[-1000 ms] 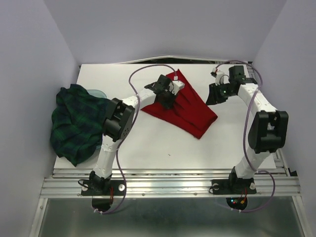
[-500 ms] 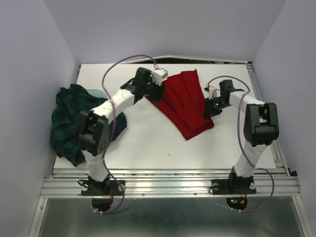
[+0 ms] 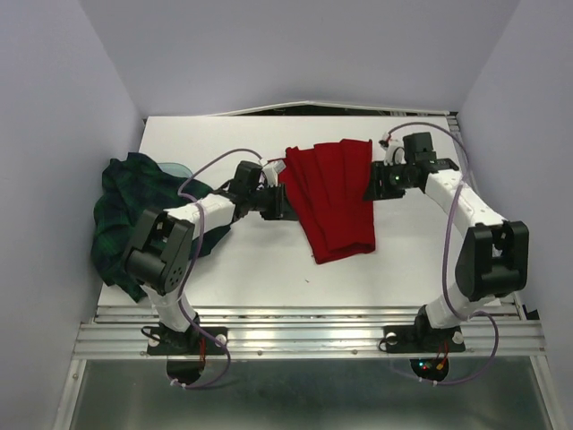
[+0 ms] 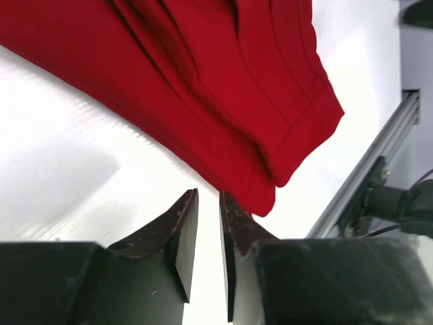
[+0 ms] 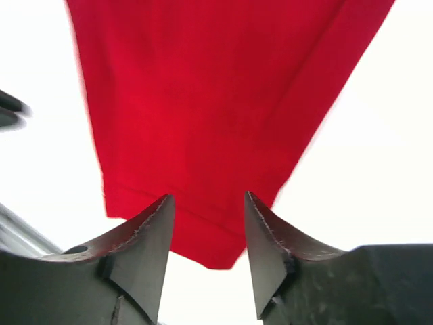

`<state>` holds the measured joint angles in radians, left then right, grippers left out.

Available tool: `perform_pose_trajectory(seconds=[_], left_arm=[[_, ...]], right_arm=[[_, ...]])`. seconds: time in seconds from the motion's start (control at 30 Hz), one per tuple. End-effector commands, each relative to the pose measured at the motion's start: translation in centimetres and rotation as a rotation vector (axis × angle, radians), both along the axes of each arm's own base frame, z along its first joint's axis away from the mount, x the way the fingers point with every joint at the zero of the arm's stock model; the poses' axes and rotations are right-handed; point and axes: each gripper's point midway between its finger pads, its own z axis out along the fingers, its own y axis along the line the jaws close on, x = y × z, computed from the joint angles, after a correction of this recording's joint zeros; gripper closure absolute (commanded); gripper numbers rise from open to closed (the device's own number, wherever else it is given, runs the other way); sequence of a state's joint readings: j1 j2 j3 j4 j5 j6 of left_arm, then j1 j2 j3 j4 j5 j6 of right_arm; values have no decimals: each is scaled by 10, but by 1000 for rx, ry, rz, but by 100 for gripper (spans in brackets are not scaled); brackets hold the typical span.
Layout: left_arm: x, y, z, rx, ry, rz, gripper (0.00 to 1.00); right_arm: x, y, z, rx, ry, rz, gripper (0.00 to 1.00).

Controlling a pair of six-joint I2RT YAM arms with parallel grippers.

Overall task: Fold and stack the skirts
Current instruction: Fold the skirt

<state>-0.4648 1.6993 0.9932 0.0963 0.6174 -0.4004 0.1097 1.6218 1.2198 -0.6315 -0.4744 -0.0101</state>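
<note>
The red skirt lies folded into a long strip at the middle of the white table, wider end toward the far side. It also shows in the left wrist view and the right wrist view. The plaid skirt lies bunched at the table's left edge. My left gripper sits low at the red skirt's left edge; in its wrist view the left gripper has a narrow gap with nothing in it. My right gripper is at the skirt's right edge; in its wrist view the right gripper is open and empty.
Aluminium rails run along the table's near edge. Lilac walls close in the left, right and back. A teal edge shows under the plaid skirt. The left arm's forearm lies across the plaid skirt's right side.
The red skirt has swung round from a slant to nearly straight, front to back. My left gripper has come off it to its left edge. My right gripper has moved back a little.
</note>
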Motion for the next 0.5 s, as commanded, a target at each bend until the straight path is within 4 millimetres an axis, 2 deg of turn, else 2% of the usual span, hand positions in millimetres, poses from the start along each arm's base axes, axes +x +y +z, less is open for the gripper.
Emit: perform_pose_trajectory(seconds=[0.0, 0.1, 0.2, 0.23, 0.3, 0.33, 0.37, 0.47], left_arm=[[13, -21, 28, -138, -26, 11, 74], [11, -26, 22, -153, -8, 11, 76], [11, -27, 18, -164, 10, 22, 76], [11, -27, 15, -164, 25, 30, 76], [13, -29, 12, -164, 33, 40, 76], [12, -30, 5, -157, 48, 41, 76], [12, -31, 2, -156, 59, 45, 76], [11, -33, -12, -138, 94, 61, 76]], right_arm=[[35, 12, 64, 44, -182, -86, 48], [40, 34, 66, 34, -195, -65, 49], [47, 45, 52, -45, -211, -63, 49], [45, 60, 42, -73, -194, -35, 50], [43, 71, 32, -110, -170, -10, 50], [38, 84, 29, -117, -158, 20, 50], [36, 91, 20, -127, -137, 41, 52], [24, 109, 11, -157, -127, 90, 53]])
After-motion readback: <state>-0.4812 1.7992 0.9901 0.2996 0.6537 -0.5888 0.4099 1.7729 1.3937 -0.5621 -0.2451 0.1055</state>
